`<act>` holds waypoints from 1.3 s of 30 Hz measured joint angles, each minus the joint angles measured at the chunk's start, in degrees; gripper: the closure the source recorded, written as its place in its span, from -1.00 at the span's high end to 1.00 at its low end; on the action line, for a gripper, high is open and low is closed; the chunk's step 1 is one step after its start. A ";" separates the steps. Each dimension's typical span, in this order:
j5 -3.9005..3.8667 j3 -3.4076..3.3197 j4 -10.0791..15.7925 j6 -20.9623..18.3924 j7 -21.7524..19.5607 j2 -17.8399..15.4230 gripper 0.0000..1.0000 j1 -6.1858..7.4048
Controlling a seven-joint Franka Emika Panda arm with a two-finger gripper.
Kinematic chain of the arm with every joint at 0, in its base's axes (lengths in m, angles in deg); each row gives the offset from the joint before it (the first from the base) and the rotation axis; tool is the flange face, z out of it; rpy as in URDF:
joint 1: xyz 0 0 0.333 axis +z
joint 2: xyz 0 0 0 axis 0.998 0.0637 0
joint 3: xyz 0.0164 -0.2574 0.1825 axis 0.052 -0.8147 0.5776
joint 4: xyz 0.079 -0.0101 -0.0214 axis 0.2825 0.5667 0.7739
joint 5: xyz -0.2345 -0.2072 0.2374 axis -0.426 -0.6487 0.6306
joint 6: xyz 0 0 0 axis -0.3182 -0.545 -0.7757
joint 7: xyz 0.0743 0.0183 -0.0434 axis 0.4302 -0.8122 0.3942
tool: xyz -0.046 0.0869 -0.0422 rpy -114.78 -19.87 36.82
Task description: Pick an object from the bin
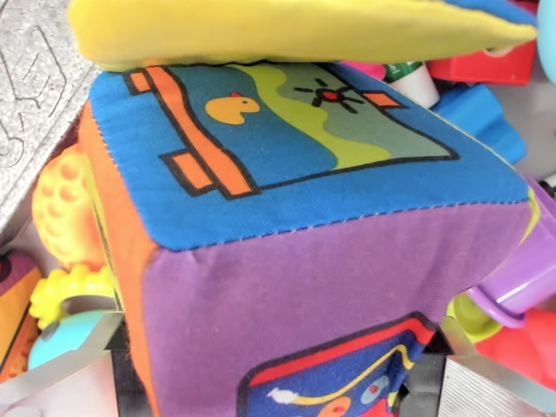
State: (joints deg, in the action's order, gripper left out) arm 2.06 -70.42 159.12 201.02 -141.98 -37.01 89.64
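The big soft fabric cube (304, 243), with its blue top panel showing a yellow duck and its purple front face, fills nearly my whole wrist view, so I judge it is the thing I am picking. It sits between my two ridged metal fingers (499, 387), which show at the bottom corners; the gripper (278, 391) is spread about as wide as the cube, one finger at each lower side. Whether the pads are pressing the cloth or just beside it, I cannot tell from here.

To do this step well, I would close slowly and evenly. The cube looks plush and will likely squash, so I want a firm squeeze low on its orange and purple sides before lifting, then a straight pull upward so it does not snag its neighbours.

A floppy yellow fabric piece (287, 30) lies across the cube's top edge and may drag along. The bin is crowded: a knobbly orange rubber toy (61, 213) at the wrist view's left, a purple plastic cup (526, 278) at the right, a red plastic block (486, 65) beyond. The bin's own wall I cannot make out.
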 joint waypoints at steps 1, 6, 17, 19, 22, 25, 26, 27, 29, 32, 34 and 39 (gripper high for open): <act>0.00 0.00 0.00 -0.34 0.00 -0.34 -1.00 0.00; 0.01 0.00 0.01 -2.31 0.00 -2.33 -1.00 0.00; 0.05 0.01 -0.51 -7.50 0.04 -7.00 -1.00 0.00; 0.06 0.01 -0.64 -8.34 0.04 -7.75 -1.00 0.00; 0.08 0.01 -0.99 -10.03 0.05 -9.10 -1.00 0.00; 0.09 0.01 -1.49 -11.78 0.06 -10.35 -1.00 0.00; 0.10 0.01 -1.59 -12.09 0.06 -10.56 -1.00 0.00; 0.11 0.01 -1.78 -12.69 0.07 -10.97 -1.00 0.00; 0.12 0.01 -2.19 -13.92 0.07 -11.82 -1.00 0.00; 0.14 0.01 -2.82 -15.75 0.08 -13.03 -1.00 0.00; 0.15 0.01 -3.21 -16.73 0.09 -13.62 -1.00 0.00; 0.18 0.01 -4.42 -19.47 0.10 -15.13 -1.00 0.00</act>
State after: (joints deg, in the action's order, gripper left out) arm 2.24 -70.41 154.70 181.55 -141.88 -52.13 89.64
